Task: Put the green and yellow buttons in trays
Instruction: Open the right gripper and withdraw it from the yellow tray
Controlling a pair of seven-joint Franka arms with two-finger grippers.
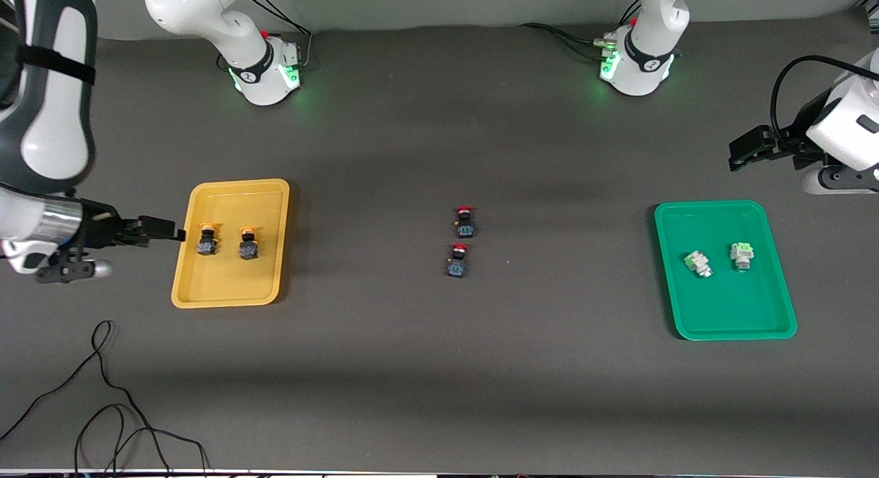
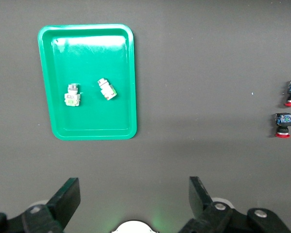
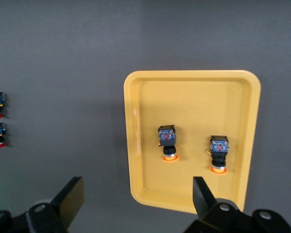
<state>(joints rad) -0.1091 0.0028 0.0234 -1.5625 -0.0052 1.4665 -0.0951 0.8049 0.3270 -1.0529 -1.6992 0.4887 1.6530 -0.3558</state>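
The yellow tray (image 1: 226,286) lies toward the right arm's end of the table and holds two yellow-capped buttons (image 1: 207,239) (image 1: 248,244), side by side. The right wrist view shows the tray (image 3: 194,97) and both buttons (image 3: 167,141) (image 3: 218,151). The green tray (image 1: 728,306) lies toward the left arm's end and holds two pale green buttons (image 1: 698,263) (image 1: 740,256). The left wrist view shows it (image 2: 92,116) with them (image 2: 72,95) (image 2: 106,89). My right gripper (image 1: 163,229) is open and empty, over the table just off the yellow tray's outer edge. My left gripper (image 1: 745,150) is open and empty, over the table off the green tray.
Two red-capped black buttons (image 1: 465,222) (image 1: 458,260) lie at the table's middle, one nearer the front camera than the other. Loose black cables (image 1: 103,395) trail over the near corner at the right arm's end. The arm bases (image 1: 264,69) (image 1: 635,62) stand along the back edge.
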